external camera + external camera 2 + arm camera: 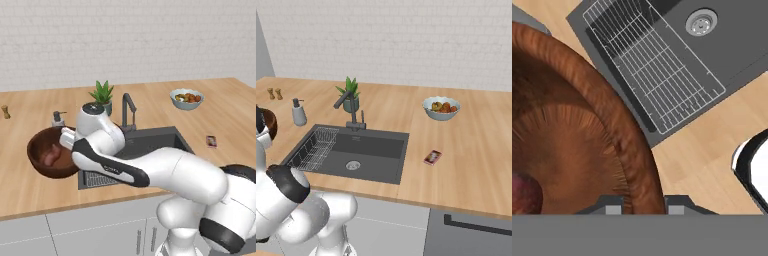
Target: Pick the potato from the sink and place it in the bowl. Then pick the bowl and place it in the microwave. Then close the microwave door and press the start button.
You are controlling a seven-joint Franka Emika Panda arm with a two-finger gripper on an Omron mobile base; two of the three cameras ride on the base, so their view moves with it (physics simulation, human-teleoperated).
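Note:
The dark brown wooden bowl (pixel 42 155) (pixel 269 123) (pixel 567 145) sits at the left of the sink (pixel 155 141) (pixel 373 150) (pixel 737 40). The reddish potato (pixel 50 156) (pixel 522 194) lies inside the bowl. My gripper (pixel 68 141) (pixel 644 208) reaches down at the bowl's near-right edge and is shut on its rim, one finger inside and one outside. Whether the bowl rests on the counter or hangs just above it, I cannot tell. The microwave and its door are out of view.
A wire rack (pixel 313 147) (pixel 657 70) fills the sink's left part, and the tap (pixel 128 107) (pixel 351 107) stands behind. Also on the counter are a plant (pixel 102 95), a soap dispenser (pixel 58 119), a pale food bowl (pixel 186 98) (pixel 441 108) and a small card (pixel 432 157).

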